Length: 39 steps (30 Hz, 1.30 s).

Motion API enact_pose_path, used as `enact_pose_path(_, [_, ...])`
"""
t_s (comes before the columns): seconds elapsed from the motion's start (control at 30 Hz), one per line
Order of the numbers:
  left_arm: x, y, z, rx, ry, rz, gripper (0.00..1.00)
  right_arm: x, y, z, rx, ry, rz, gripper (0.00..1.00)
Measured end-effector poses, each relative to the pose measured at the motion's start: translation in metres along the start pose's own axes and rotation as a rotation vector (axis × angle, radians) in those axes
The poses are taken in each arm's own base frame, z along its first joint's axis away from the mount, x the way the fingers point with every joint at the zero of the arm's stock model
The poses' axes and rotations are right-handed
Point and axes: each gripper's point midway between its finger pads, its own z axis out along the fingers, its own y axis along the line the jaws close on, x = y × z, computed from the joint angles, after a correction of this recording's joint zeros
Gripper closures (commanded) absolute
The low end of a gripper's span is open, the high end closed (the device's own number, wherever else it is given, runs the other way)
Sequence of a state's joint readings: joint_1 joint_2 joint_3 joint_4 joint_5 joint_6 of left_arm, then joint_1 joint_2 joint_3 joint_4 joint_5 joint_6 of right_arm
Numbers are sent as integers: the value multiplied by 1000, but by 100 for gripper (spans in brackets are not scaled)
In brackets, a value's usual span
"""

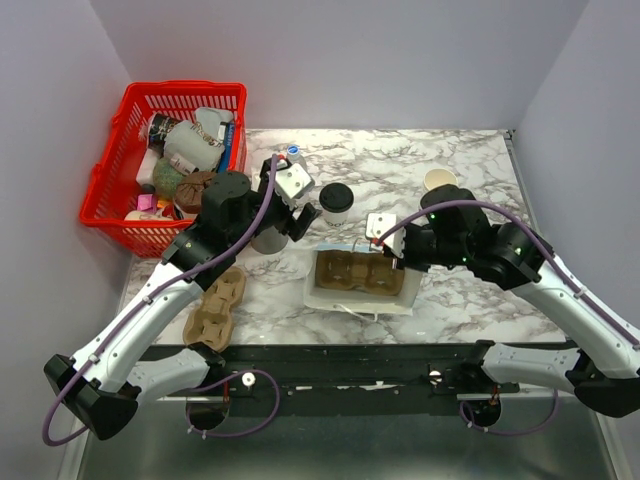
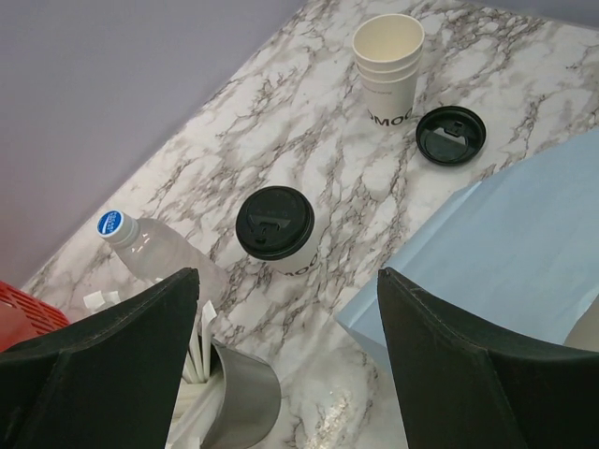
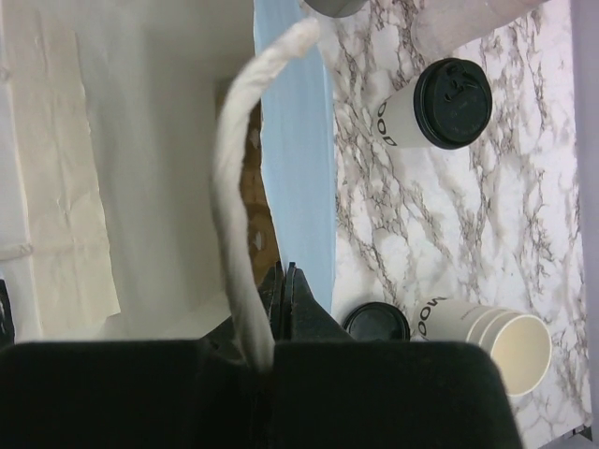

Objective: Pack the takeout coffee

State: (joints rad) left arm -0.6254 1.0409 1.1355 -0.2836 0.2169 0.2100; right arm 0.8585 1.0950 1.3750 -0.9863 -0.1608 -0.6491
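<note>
Lidded takeout coffee (image 1: 336,199) on marble table (image 1: 400,165), just beyond white bag (image 1: 360,303) with cardboard carrier (image 1: 358,272) inside

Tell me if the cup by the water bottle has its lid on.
Lid on. A black lid sits on the upright cup; a second lid lies loose beside the open stack.

A cream-white paper cup (image 1: 335,200) stands upright on the marble table (image 1: 400,160), at 11 o'clock from the table's middle, with a round black lid pressed on and dark lettering on its side. At 3 o'clock from it, well apart, stands a stack of open cups (image 1: 440,182), three nested, upright and empty. In the left wrist view a loose black lid (image 2: 450,134) lies flat just beside the stack, at 4 o'clock.
</note>
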Motion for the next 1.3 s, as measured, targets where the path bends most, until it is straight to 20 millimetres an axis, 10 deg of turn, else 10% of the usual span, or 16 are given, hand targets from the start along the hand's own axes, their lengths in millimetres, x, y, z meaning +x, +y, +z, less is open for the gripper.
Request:
enact_pose_path(0.4, [2, 5, 3, -9, 21, 5, 12, 2, 5, -8, -69, -1, 36, 100])
enact_pose_path(0.77, [-6, 23, 33, -27, 64, 8, 12, 21, -51, -25, -113, 41, 166, 100])
enact_pose_path(1.3, [-12, -39, 47, 376, 43, -54, 21, 41, -39, 3, -214, 90, 237, 100])
